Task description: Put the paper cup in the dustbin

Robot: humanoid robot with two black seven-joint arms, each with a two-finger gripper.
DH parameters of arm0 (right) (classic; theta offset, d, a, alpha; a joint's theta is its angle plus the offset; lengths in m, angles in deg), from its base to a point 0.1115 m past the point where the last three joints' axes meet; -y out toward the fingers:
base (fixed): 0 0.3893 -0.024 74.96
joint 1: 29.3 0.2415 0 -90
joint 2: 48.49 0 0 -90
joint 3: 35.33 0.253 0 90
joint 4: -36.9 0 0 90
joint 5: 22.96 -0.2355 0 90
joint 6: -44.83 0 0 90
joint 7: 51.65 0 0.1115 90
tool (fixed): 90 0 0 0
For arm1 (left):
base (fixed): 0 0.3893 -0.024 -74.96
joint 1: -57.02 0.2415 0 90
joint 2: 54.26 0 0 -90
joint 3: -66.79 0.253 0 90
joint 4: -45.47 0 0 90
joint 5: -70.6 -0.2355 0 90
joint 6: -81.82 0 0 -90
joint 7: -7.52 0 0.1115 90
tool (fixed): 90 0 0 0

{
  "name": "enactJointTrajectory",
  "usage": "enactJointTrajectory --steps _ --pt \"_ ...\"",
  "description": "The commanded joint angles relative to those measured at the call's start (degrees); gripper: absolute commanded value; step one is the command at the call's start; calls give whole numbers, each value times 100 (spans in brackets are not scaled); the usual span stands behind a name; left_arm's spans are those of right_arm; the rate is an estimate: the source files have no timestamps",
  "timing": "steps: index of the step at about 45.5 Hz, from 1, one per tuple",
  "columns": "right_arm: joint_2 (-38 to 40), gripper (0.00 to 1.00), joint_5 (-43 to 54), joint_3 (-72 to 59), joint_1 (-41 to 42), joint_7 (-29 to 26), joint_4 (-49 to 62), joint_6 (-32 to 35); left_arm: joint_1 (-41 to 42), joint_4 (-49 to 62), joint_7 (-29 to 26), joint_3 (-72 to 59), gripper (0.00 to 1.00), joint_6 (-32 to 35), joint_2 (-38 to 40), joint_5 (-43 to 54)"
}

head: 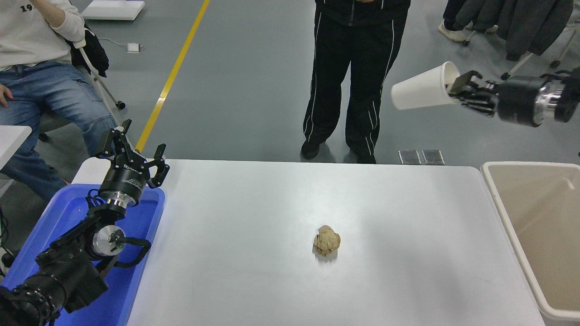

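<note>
My right gripper [455,86] is shut on the rim of the white paper cup [421,88] and holds it high in the air at the upper right, lying on its side with its base pointing left. The cup is up and left of the beige dustbin [491,181], which stands at the table's right end with its inside showing. My left gripper [136,147] is open and parked over the blue tray at the lower left.
A crumpled tan paper ball [327,241] lies on the white table [253,235] near its middle. A blue plastic tray [68,213] sits at the left edge. A person in black trousers [353,77] stands at the far side; another sits at the upper left.
</note>
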Motion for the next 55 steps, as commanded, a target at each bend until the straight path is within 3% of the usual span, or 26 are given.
enactJointTrajectory --steps 1,10,24,33,39,47,55 --pt "-203 0 -602 -145 -592 -41 2120 22 -1 1 0 0 100 0 0 -1" --pt "-582 0 -690 -137 -1252 -278 3783 -4 -1 1 0 0 100 0 0 -1" --pt "-670 0 -1182 -67 -1621 -1447 4434 -276 -1 1 0 0 100 0 0 -1" --pt "-792 0 -1402 -31 -1937 -1790 4443 -558 -1 1 0 0 100 0 0 -1" --pt "-1038 0 -1560 -31 -2271 -1930 4443 -988 -1 1 0 0 100 0 0 -1" --pt "-1829 0 -1604 -23 -2930 -1975 4434 -2095 -1 1 0 0 100 0 0 -1" --pt "-2295 0 -1648 320 -3177 -1992 4434 -2430 -1 1 0 0 100 0 0 -1"
